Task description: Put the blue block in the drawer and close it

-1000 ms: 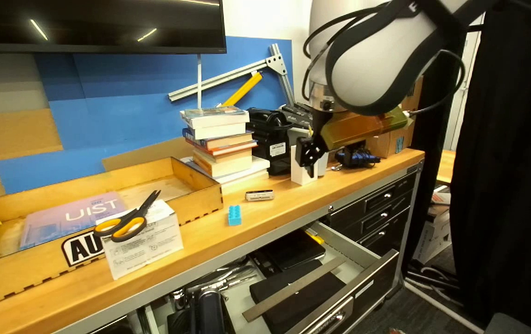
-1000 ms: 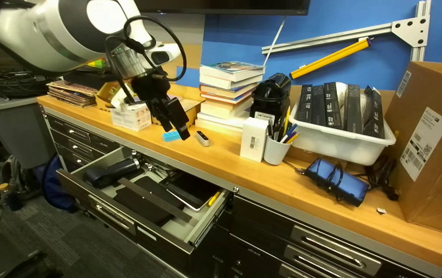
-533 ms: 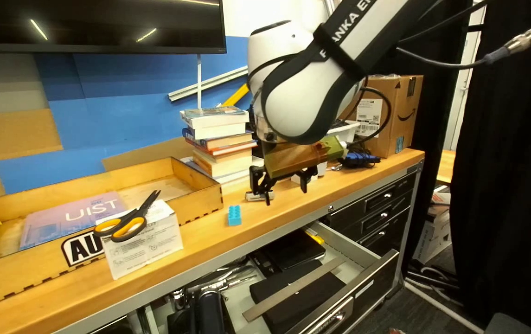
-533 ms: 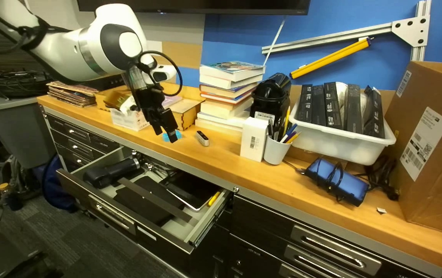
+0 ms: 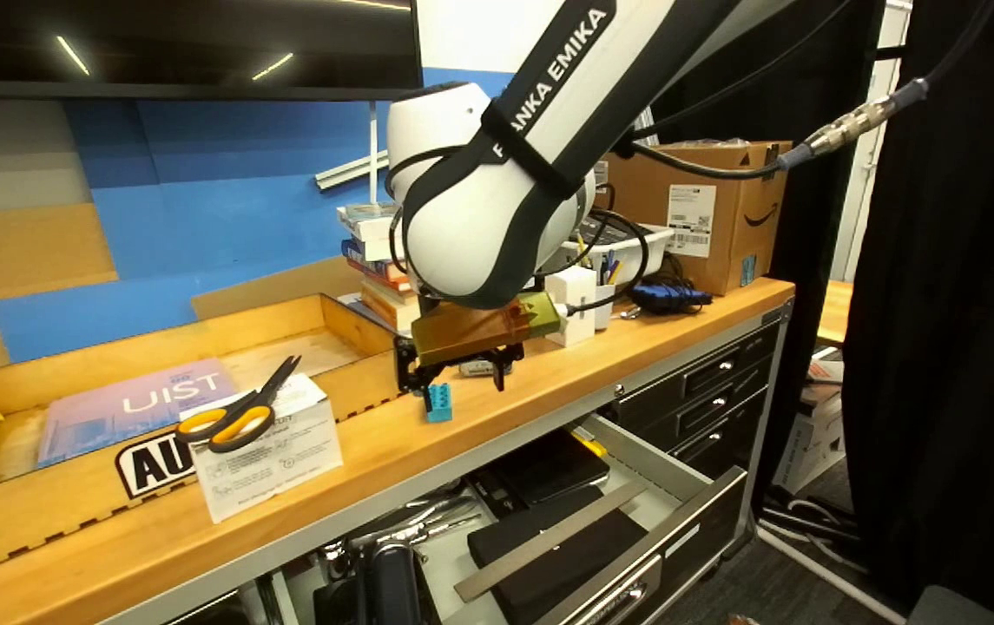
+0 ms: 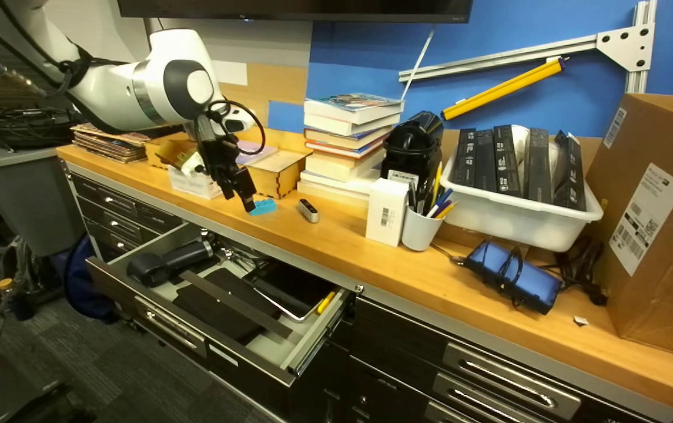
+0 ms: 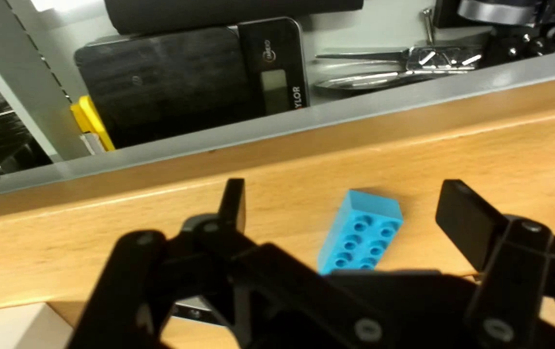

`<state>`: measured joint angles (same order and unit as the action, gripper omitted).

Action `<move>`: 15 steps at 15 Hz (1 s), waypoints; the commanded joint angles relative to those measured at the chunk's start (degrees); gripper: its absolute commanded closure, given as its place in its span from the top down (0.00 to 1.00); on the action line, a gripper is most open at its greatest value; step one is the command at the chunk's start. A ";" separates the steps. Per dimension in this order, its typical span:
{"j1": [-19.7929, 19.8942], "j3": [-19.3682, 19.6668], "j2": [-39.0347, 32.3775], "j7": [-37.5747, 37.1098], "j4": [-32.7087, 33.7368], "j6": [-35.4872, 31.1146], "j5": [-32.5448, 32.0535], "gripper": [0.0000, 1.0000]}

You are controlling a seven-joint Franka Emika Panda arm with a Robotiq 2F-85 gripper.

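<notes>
- One small blue block point(image 5: 442, 408) to play for, and in an exterior view we find it flat on the worktop point(image 5: 540, 404), where the claw point(image 5: 464, 397) hangs low, partly in front of it; whether the two touch, we can't tell from here.
- Below the worktop's edge, the drawer point(image 5: 709, 531) stands pulled out, our block not yet in it.
- Over in an exterior view, there's the block point(image 6: 265, 207) again, peeking out past the claw point(image 6: 238, 202); a pale gadget point(image 6: 308, 210) sits near it, not touching.
- Wrist view, and what a look: the claw's fingers point(image 7: 468, 218) are wide apart, clamped on nothing, with our block framed between them and bare worktop on both sides.
- Two rows of studs up top, a smooth end face turned toward the drawer; the back end hides behind the claw's own body.
- How will it handle? We judge hard plastic: light, stiff, unlikely to crush, a touch slick on those flat walls.
- Studs would make a poor hold, so we'd go for the two long sides, midway along, below the stud tops.
- It looks skewed to the fingers, mind! We'd square up first, or the block could spin or squirt away.
</notes>
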<state>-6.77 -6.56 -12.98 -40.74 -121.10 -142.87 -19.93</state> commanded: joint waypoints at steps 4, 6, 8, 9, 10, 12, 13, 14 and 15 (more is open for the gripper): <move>-6.76 6.00 -8.11 -8.78 8.54 -3.07 -4.33 1.00; -8.06 7.56 -9.85 -10.35 10.12 -3.68 -5.08 0.75; -9.68 9.77 -11.26 -12.95 11.53 -4.42 -7.35 0.68; -10.37 10.75 -11.68 -14.18 12.01 -4.67 -8.39 0.58; -10.75 11.39 -12.05 -14.91 12.43 -4.75 -8.92 0.51; -11.12 12.13 -12.05 -15.46 12.46 -4.05 -8.96 0.35; -10.95 12.11 -11.61 -15.01 11.98 -2.99 -8.43 0.27; -10.87 12.33 -11.23 -15.04 11.34 -2.40 -8.35 0.20; -10.55 12.40 -10.79 -14.65 10.65 -1.75 -8.09 0.13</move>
<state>-16.64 4.50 -24.28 -54.53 -110.30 -146.47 -27.61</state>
